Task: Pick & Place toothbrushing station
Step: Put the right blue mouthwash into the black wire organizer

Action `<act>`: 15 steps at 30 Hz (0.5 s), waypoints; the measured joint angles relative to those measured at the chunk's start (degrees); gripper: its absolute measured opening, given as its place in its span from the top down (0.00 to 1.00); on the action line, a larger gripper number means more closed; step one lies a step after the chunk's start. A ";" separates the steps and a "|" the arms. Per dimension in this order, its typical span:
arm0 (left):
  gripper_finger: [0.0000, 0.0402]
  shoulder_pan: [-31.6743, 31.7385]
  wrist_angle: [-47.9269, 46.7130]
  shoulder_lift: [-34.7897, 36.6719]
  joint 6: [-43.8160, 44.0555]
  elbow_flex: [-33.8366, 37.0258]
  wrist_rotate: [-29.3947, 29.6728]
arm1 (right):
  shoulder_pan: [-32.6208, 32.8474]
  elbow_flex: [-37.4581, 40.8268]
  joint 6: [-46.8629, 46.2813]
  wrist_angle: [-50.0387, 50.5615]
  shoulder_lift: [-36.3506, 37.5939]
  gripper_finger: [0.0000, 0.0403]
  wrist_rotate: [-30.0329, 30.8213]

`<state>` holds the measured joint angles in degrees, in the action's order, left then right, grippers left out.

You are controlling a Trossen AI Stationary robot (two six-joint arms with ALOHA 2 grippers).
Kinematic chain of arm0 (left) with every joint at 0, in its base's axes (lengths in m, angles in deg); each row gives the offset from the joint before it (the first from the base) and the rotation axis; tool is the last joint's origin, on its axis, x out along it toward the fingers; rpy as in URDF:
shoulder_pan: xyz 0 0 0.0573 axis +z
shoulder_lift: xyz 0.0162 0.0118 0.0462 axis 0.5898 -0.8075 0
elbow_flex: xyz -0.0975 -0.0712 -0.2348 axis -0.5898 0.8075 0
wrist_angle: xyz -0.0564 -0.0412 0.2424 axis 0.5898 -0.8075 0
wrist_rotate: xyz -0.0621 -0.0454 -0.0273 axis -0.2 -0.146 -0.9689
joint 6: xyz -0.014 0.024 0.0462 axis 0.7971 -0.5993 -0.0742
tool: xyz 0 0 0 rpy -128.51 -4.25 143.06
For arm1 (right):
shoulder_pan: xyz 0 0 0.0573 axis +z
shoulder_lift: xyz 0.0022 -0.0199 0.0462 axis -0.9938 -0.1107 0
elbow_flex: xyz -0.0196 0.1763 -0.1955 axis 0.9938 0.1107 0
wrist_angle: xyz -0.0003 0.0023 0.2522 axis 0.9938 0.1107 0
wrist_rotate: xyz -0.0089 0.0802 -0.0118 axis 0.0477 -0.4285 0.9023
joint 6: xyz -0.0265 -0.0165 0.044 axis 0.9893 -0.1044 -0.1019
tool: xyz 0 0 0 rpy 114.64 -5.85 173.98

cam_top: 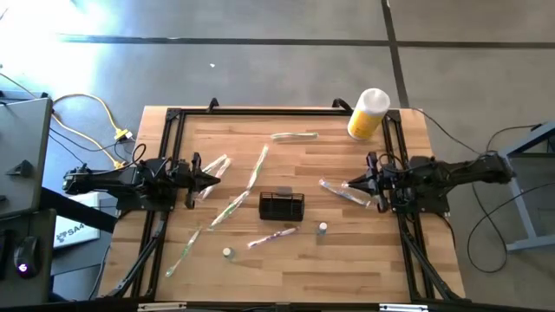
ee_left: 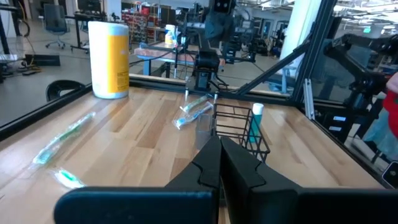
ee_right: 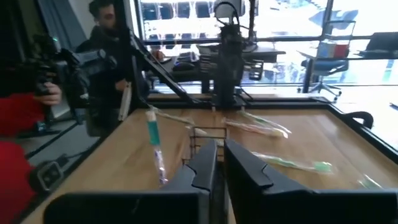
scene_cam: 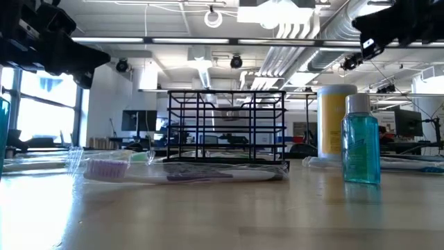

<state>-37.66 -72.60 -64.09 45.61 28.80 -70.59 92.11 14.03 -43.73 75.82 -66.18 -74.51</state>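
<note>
The toothbrushing station [cam_top: 282, 205], a small black wire organiser box, stands on its base near the middle of the wooden table [cam_top: 399, 260]. It also shows in the low view [scene_cam: 225, 125] and in both wrist views [ee_left: 239, 124] [ee_right: 208, 134]. My left gripper [cam_top: 217, 180] [ee_left: 220, 152] hovers level at the table's left side, shut and empty, pointing toward the box. My right gripper [cam_top: 347, 184] [ee_right: 219, 155] hovers level at the right side, above the table, facing the box. Its fingers are almost together, and nothing is between them.
Several clear-wrapped toothbrushes [cam_top: 260, 166] lie scattered around the box; one [cam_top: 342, 192] lies under my right gripper. A yellow bottle [cam_top: 368, 113] stands at the far right. Two small bottles [cam_top: 322, 229] [cam_top: 227, 253] stand near the front. Black frame rails [cam_top: 260, 111] edge the table. A person [ee_right: 106, 37] stands beyond it.
</note>
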 joint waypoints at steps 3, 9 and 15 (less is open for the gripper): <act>1.00 0.00 0.01 -0.02 0.01 0.00 -0.02 | 3.11 -4.10 -0.78 -1.56 -6.08 0.83 2.29; 1.00 0.00 -0.01 0.00 -0.01 0.00 -0.04 | 9.14 -12.02 2.12 -1.63 -17.88 0.56 9.18; 0.99 0.00 -0.01 0.00 0.01 0.00 0.31 | 16.40 -22.71 0.00 3.40 -32.43 0.34 13.03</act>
<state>-37.66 -72.61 -64.09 45.62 28.80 -70.28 108.50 -8.67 -43.72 79.22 -98.61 -61.49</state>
